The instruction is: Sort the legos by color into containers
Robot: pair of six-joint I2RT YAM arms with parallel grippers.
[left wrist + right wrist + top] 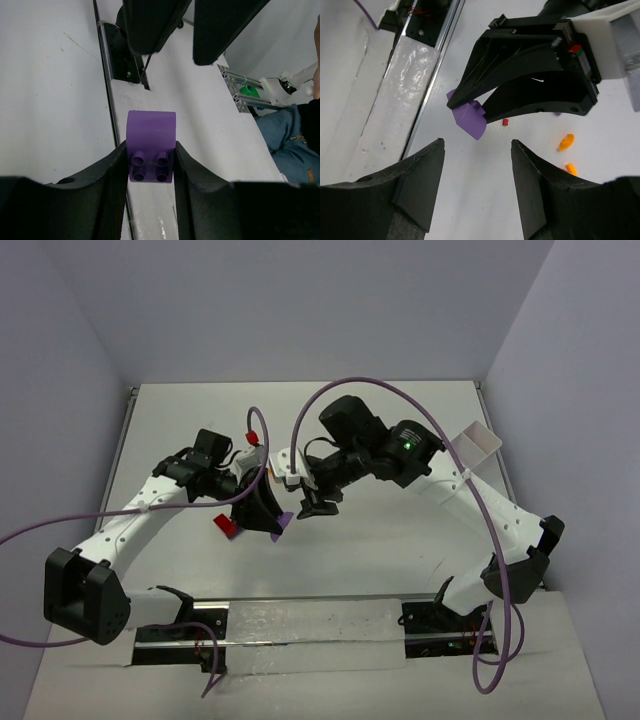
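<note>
While my left gripper pinches the purple lego brick by its sides, my right gripper stands open and empty, that brick just ahead of it.

On your white table you have a red lego left of centre, 2 orange legos lying near each other, and a white tub by the far right edge. A shiny strip runs along the near edge.
</note>
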